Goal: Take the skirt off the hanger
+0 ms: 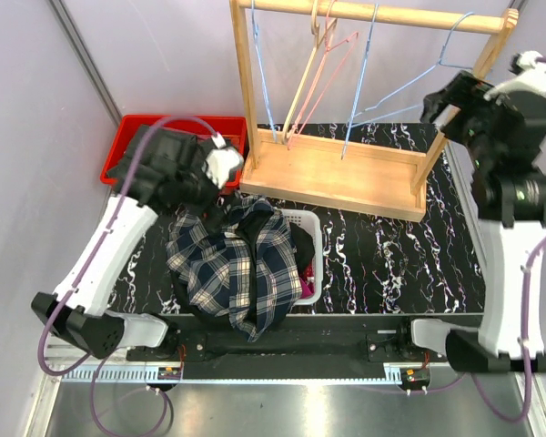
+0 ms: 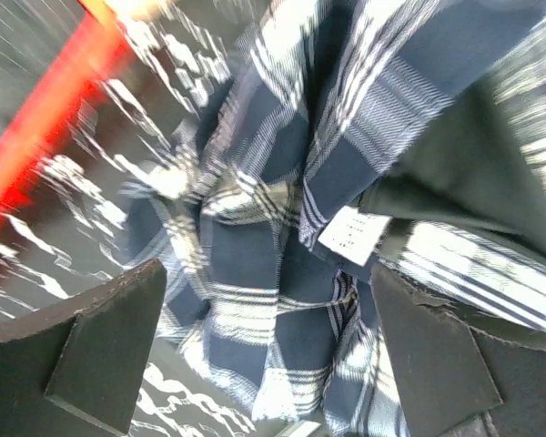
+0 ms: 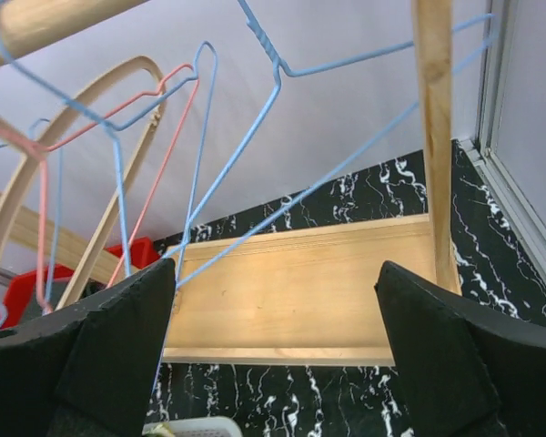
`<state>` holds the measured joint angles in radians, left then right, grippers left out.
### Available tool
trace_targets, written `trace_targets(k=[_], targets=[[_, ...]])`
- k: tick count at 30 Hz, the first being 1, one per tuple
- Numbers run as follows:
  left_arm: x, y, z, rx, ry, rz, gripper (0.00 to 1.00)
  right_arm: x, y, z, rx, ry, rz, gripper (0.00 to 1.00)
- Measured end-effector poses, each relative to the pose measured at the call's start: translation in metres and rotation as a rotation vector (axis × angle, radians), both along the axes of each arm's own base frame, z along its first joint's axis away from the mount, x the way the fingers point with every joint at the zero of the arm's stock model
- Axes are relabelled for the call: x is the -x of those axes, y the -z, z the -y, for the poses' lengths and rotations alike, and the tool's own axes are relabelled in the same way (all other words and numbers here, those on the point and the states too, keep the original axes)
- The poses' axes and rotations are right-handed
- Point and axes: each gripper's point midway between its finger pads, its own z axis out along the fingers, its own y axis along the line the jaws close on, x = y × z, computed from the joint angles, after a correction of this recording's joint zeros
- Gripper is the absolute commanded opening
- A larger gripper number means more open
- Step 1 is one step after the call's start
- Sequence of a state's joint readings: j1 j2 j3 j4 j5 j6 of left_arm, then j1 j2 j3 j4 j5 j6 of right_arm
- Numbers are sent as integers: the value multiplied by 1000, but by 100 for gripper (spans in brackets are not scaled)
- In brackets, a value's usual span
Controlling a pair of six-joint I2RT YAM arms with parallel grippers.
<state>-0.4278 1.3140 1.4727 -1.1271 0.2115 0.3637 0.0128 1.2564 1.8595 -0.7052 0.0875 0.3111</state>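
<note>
Skirt lies off the wire, heaped over the left side of the white basket, near left; its long run goes far to near. My left pincer hangs just above its far end, spread, pinching nothing, and is clearly the nearer. My right pincer, also spread and empty, is well apart at far right, by the bare blue hanger.

Bright even light, left wrist view motion-blurred
</note>
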Motion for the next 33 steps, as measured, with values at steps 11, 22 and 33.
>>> trace_targets(k=[11, 22, 33], targets=[[42, -99, 2, 188, 100, 187, 99, 132, 17, -50, -31, -280, 212, 100], [24, -91, -28, 251, -124, 259, 99, 124, 150, -82, -114, -432, -152, 100], [6, -53, -30, 307, -303, 190, 99, 142, 186, -168, -44, -735, -324, 100]])
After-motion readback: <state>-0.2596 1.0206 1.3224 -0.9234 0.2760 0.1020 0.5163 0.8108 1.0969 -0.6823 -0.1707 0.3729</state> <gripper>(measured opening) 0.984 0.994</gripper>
